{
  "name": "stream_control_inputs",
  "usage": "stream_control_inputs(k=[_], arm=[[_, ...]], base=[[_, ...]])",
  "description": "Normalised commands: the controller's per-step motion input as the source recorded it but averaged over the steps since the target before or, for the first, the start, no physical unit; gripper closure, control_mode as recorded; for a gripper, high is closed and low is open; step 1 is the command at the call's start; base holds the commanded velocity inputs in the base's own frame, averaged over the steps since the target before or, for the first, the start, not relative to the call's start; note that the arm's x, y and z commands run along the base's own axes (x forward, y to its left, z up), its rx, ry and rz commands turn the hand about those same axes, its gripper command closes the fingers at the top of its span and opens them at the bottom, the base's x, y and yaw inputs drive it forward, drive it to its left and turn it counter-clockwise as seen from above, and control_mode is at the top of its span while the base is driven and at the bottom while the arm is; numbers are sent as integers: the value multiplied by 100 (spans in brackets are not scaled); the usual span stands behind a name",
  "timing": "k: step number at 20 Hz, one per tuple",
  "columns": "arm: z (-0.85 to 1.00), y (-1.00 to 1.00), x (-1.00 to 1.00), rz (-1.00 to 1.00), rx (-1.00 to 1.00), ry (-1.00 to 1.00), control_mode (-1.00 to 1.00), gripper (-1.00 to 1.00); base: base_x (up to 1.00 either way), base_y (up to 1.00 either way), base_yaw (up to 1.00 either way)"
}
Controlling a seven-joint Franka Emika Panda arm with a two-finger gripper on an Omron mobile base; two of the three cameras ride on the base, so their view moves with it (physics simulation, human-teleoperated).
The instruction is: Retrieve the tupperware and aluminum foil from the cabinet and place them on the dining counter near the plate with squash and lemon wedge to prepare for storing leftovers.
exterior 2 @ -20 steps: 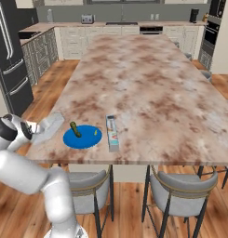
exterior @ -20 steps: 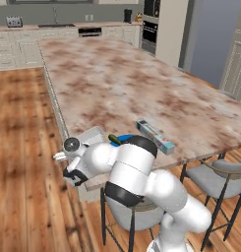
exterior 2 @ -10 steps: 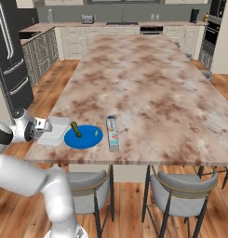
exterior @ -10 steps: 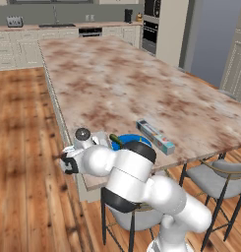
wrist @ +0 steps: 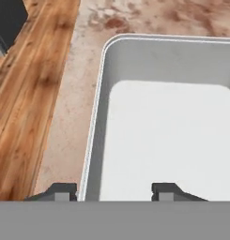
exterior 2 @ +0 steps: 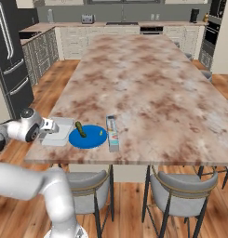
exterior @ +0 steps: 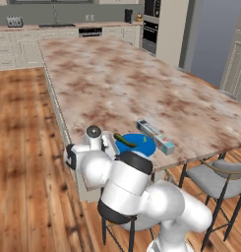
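From the left base view I saw the dining counter (exterior: 117, 78) stretching away, its brown-and-cream top mottled like marble. Near its front edge lay the plate (exterior: 139, 145), bright blue, with a dark green piece of food on it, and just beyond it the aluminum foil (exterior: 155, 136), a slim pale box lying flat. My own arm covered most of the tupperware (exterior: 108, 143); only a grey sliver showed beside the plate.

The right base view gave me what the left one hid. The tupperware (exterior 2: 59, 131) sat flat on the counter at the near left corner, a shallow pale grey tray, just beside the plate (exterior 2: 89, 136). The foil box (exterior 2: 112, 132) lay on the plate's other side, touching or nearly so. The gripper (exterior 2: 52, 126) was at the tray's left edge, but I couldn't tell from here how its fingers stood.

The hand view settled that. The tupperware (wrist: 168, 122) showed its flared rim and smooth whitish floor, and my two fingertips (wrist: 63, 191) stood parted, one on either side of the left wall, not pinching it.
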Motion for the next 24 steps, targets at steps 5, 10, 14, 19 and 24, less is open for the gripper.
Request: stream_control_inputs(k=[5, 10, 14, 19, 24], arm=[[45, 8, -13, 7, 0, -14, -100, -100], [73, 14, -69, 5, -2, -20, -100, -100], [68, 0, -98, 0, -1, -13, -100, -100], [92, 1, -65, 0, 1, -29, -100, -100], [98, 14, -37, 0, 6, -32, -100, -100]], base=[[0, 0, 0], [0, 0, 0], [0, 0, 0], [0, 0, 0], [0, 0, 0]])
